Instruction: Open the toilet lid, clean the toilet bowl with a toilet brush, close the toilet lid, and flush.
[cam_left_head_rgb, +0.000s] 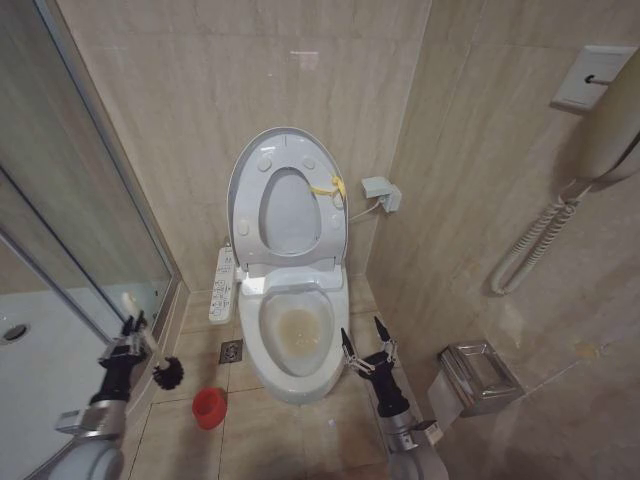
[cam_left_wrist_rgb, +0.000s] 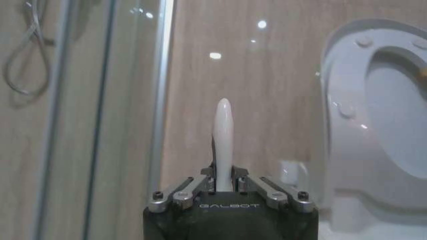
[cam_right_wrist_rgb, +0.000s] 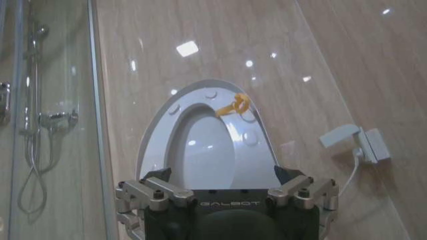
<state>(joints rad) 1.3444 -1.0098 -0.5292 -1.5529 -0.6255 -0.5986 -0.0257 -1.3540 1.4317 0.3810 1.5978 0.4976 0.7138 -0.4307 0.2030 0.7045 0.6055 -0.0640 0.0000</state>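
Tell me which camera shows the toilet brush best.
The head view: the whole toilet brush shows, white handle in the left gripper, dark head hanging above the floor. The left wrist view shows its handle alone between shut jaws.

Glossy white plastic toilet lid (cam_left_head_rgb: 287, 195), raised against polished beige stone-look wall tiles (cam_left_head_rgb: 200, 90) that mirror the ceiling lights. The toilet bowl (cam_left_head_rgb: 296, 335) is smooth glazed white ceramic, stained yellowish-brown inside. The toilet brush (cam_left_head_rgb: 160, 366) has a smooth white plastic handle and dark bristles. Clear glass shower screen (cam_left_head_rgb: 60, 200) with a metal frame. Brushed metal paper holder (cam_left_head_rgb: 478, 378).
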